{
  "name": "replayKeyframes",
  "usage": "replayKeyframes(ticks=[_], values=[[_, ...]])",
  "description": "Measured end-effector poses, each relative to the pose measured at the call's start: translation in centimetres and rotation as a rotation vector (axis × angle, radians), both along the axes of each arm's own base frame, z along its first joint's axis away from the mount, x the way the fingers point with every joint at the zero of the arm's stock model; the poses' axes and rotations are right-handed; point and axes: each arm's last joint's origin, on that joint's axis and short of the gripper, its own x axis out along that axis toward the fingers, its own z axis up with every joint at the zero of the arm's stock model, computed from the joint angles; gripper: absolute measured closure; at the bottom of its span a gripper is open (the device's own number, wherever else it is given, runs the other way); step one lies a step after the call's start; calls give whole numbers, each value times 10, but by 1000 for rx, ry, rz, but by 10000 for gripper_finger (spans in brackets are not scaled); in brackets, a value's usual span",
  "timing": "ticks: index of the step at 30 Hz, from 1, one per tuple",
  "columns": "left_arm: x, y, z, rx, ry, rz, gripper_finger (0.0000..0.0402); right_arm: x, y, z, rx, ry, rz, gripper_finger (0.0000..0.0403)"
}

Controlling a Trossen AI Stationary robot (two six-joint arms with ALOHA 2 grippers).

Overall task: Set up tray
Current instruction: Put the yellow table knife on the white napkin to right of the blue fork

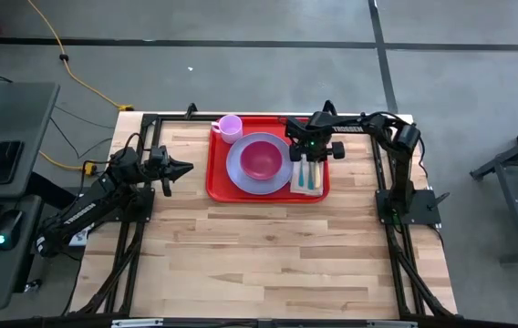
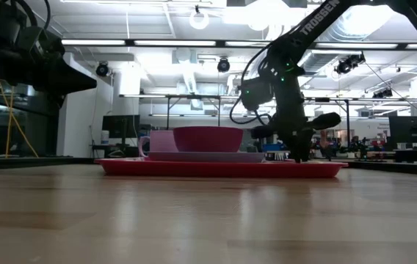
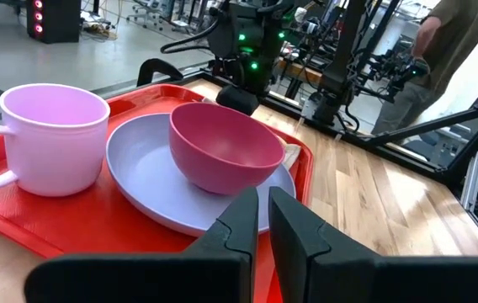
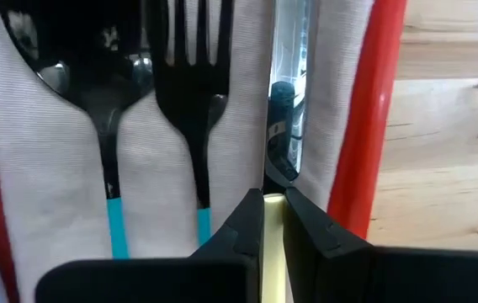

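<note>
The desk (image 1: 268, 246) is pale wood planking with a soft sheen, while the tray (image 3: 71, 223) looks like smooth, glossy red plastic. On it, a white woven cloth napkin (image 4: 62, 177) lies under a shiny dark metal spoon (image 4: 96, 93) and fork (image 4: 190, 76), both with matt teal handles. The right gripper's fingers (image 4: 306, 231) are matt black plastic.

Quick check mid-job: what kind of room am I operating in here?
Most likely a robotics lab or workshop: a polished concrete floor with a yellow cable, exposed ceiling ducts and strip lights, and more robot rigs beyond the wooden table.
</note>
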Motion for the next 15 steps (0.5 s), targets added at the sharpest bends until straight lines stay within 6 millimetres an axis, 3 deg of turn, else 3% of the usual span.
replayKeyframes(ticks=[10,15], values=[[0,0,0,-3,-1,0,339,3,1,-2,-23,-6,10,391],[0,0,0,-7,-2,0,339,-1,5,-15,-12,-44,1,391]])
